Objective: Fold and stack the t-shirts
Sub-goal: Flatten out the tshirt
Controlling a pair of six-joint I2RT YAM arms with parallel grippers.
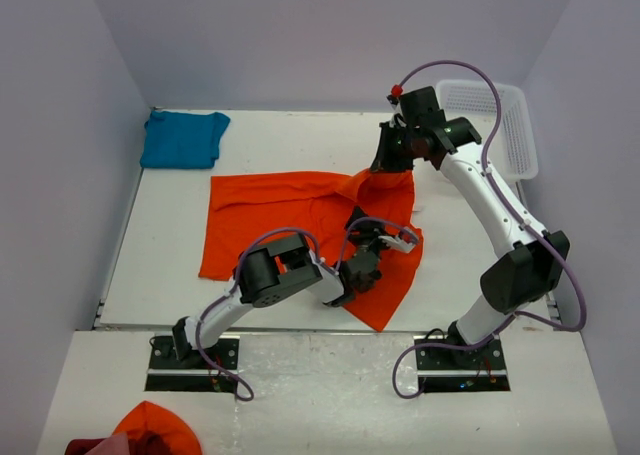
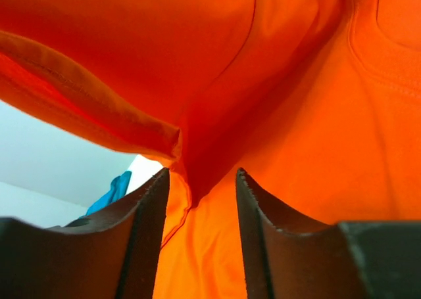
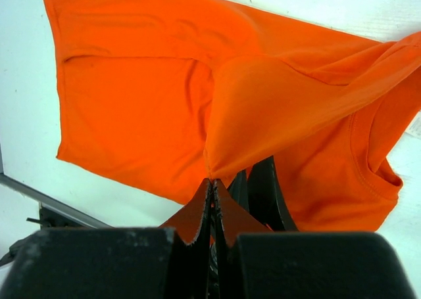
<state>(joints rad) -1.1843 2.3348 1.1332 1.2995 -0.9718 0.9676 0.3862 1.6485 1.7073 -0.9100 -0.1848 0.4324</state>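
The orange t-shirt [image 1: 270, 220] lies spread over the middle of the table, its right part bunched and raised. My right gripper [image 1: 392, 167] is shut on a pinch of that raised cloth [image 3: 214, 179] and holds it above the table, so the fabric hangs down in a tent. My left gripper [image 1: 385, 240] is low over the shirt's right part, jaws open. In the left wrist view a hem fold of the orange t-shirt [image 2: 197, 115] runs down into the gap of the left gripper [image 2: 202, 174]. The teal t-shirt [image 1: 183, 138] lies folded at the back left corner.
A white mesh basket [image 1: 505, 125] stands at the back right. More orange cloth [image 1: 150, 430] lies on the near ledge at the bottom left, beside the left arm's base. Grey walls close in the table on three sides.
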